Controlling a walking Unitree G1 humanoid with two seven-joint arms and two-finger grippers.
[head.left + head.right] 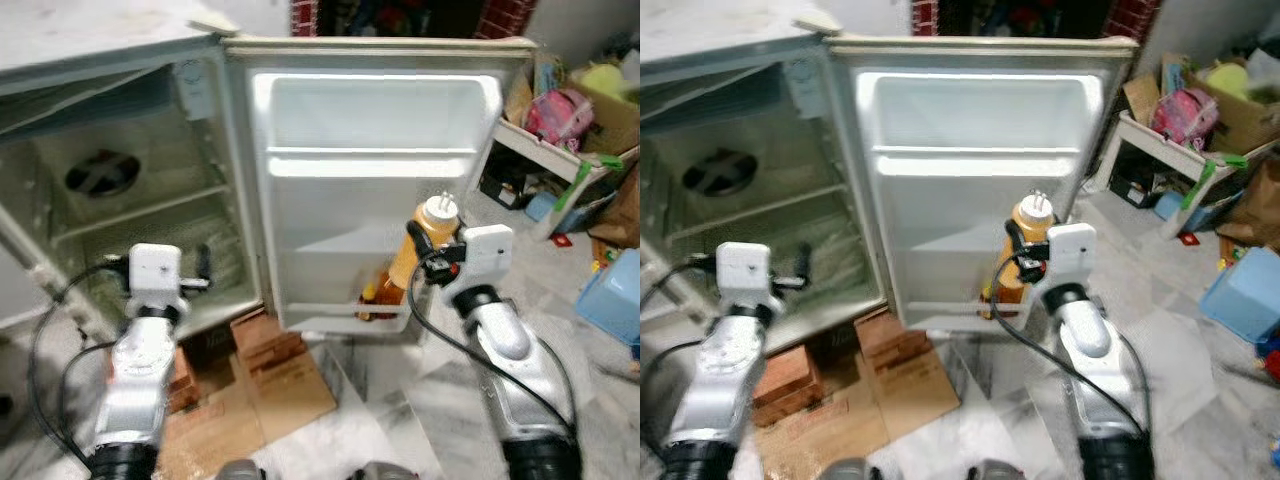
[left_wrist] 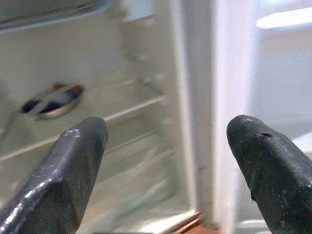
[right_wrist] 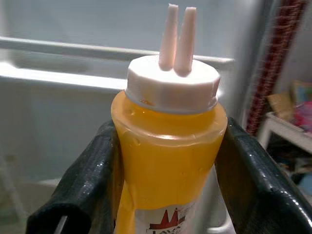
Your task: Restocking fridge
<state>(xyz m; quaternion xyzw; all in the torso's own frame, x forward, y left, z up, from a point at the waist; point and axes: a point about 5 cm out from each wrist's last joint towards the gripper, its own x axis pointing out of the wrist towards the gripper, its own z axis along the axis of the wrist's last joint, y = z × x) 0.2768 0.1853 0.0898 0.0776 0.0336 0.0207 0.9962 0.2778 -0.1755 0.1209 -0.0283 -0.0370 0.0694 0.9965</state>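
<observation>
While upright before the fridge door (image 1: 380, 190), yellow sauce bottle (image 3: 168, 151) clamped between right end effector (image 3: 165, 180) fingers.

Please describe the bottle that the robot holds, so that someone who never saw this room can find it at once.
Start at the open fridge door with its white shelves. In front of its lowest shelf, the right gripper clamps a yellow sauce bottle. Its white cap with twin nozzles sets it apart from the darker bottle standing in that shelf.
</observation>
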